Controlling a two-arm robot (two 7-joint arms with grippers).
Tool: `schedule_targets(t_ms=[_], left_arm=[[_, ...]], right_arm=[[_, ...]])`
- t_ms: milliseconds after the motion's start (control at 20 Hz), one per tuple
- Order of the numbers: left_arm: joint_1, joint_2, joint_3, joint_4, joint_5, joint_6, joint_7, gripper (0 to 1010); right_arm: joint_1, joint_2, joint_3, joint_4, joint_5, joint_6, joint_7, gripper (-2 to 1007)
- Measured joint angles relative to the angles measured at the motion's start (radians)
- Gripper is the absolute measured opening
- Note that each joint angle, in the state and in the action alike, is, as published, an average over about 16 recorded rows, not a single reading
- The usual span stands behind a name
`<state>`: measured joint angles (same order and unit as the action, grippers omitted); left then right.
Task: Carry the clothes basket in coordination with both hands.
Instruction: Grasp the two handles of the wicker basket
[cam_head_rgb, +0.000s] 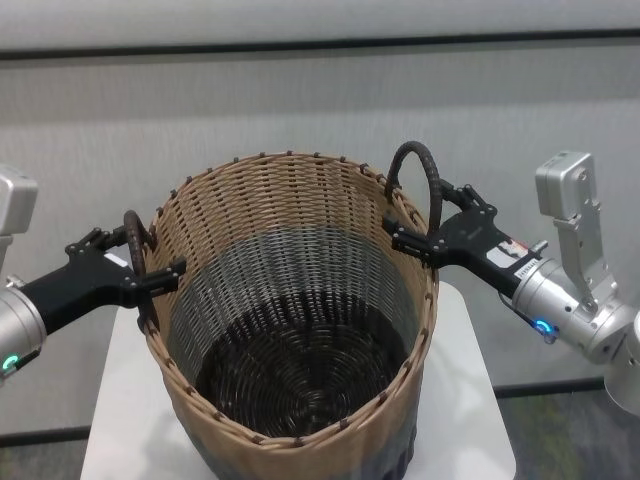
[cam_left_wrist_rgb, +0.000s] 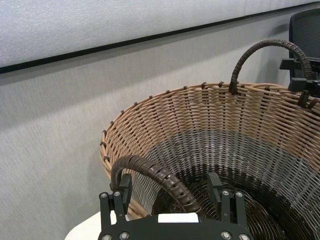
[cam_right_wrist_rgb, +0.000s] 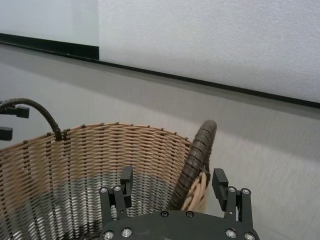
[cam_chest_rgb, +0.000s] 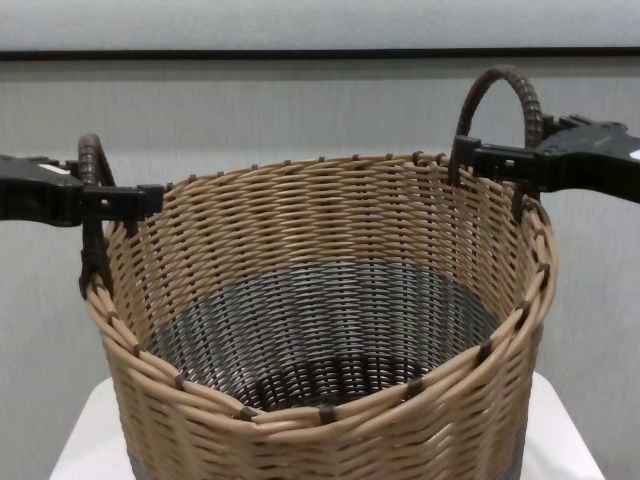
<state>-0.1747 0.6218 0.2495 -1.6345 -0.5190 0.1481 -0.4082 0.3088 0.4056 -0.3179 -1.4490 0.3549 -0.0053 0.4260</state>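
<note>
The left hand (cam_head_rgb: 155, 277) at mid-left of the head view and the right hand (cam_head_rgb: 412, 237) at upper right each straddle, fingers spread and unclenched, a loop handle on opposite rims of the clothes basket (cam_head_rgb: 290, 330) centred on the white table (cam_head_rgb: 470, 400).

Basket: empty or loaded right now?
Empty. The head view looks straight into the clothes basket and shows only bare dark weave at its bottom; the chest view shows bare inner wall too.
</note>
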Motion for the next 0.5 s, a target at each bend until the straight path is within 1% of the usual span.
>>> schedule_targets(t_ms=[500], left_arm=[[-0.012, -0.008, 0.002, 0.013, 0.003, 0.006, -0.006, 1000]], right_arm=[[0.024, -0.014, -0.006, 0.022, -0.002, -0.006, 0.003, 1005]])
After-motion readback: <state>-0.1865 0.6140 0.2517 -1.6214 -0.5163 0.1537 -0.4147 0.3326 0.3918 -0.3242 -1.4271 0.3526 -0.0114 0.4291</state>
